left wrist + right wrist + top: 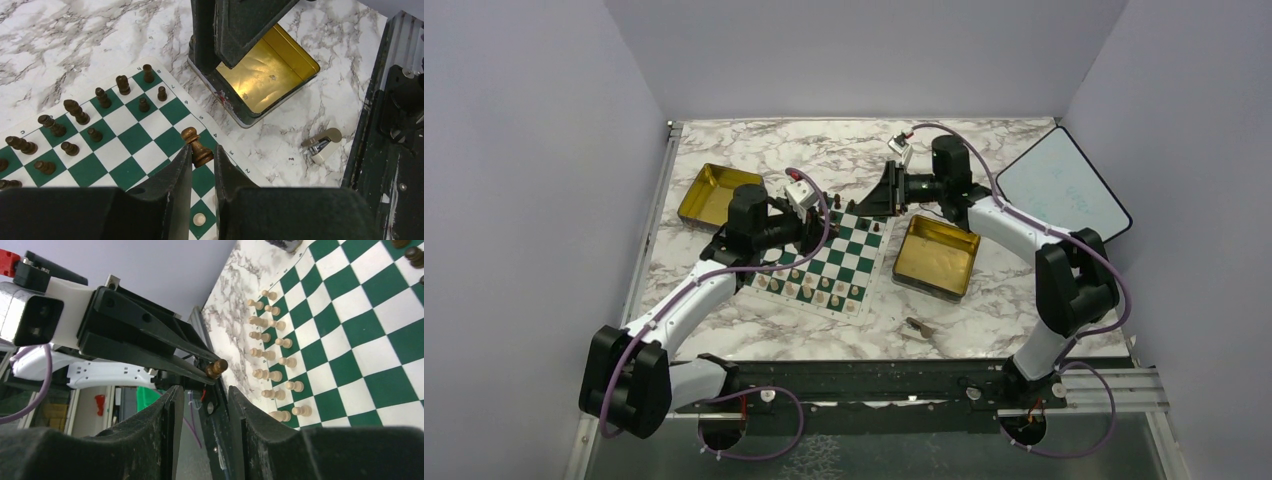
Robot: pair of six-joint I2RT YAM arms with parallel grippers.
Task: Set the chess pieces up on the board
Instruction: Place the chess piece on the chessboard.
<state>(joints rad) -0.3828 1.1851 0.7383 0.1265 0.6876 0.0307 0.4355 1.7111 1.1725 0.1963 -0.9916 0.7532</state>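
Well, at the left of the top view a gold tin (707, 193) sits on the marble table (754, 335). Beside it, the left gripper (202, 159) is pinched onto a dark piece (192, 137), tilted over the board's (854, 250) edge squares. Pale pieces (814, 290) line the board's lower edge, and the other dark pieces (75, 112) stand along its upper side. Just past the upper right corner, the right gripper (205, 389) hangs with its jaws narrowly parted and nothing between them. Further right lie a second tin (936, 256) and a white tablet (1064, 185).
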